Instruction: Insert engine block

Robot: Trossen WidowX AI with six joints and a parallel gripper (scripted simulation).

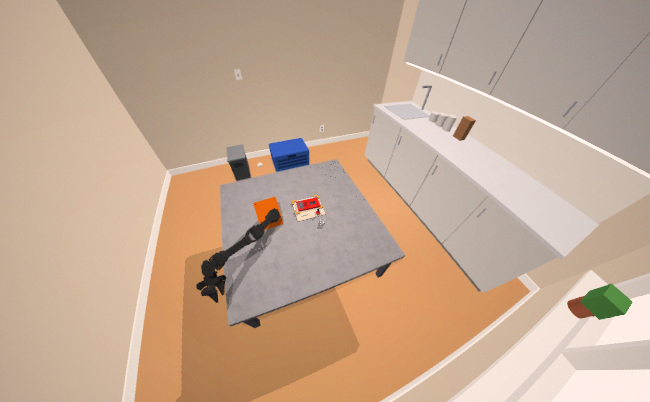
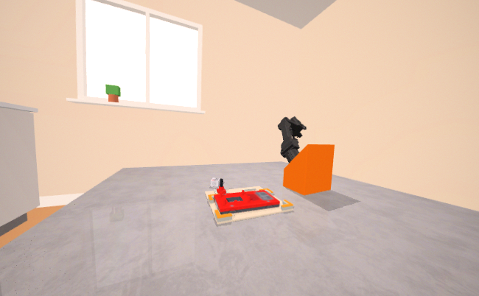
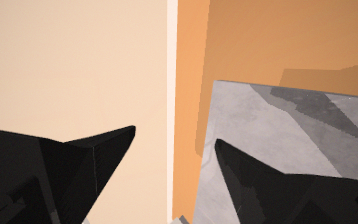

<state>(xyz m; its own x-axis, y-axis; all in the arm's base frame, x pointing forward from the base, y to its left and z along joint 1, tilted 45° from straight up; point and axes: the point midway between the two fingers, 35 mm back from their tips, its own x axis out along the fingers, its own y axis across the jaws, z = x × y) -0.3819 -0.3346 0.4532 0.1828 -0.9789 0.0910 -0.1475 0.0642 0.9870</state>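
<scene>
The red car body (image 1: 308, 203) (image 2: 245, 199) lies flat on a beige board with orange corners (image 1: 304, 215) (image 2: 249, 216) near the middle of the grey table (image 1: 318, 265) (image 2: 153, 243) (image 3: 280, 125). A small whitish block (image 1: 321, 223) (image 2: 214, 181), which looks like the engine block, stands on the table just off the board's end, next to a small red and black piece (image 2: 221, 188). My gripper (image 1: 273, 216) (image 2: 292, 127) (image 3: 176, 136) is open and empty. It hangs by the table's left edge, well away from the car body. In the wrist view it faces the table's edge, the floor and the wall.
The orange block stands beside the board and hides the lower part of my arm in the exterior view. A blue cabinet (image 1: 289, 153) and a grey box (image 1: 238, 161) stand on the floor behind the table. Kitchen counters (image 1: 468, 165) run along the right wall.
</scene>
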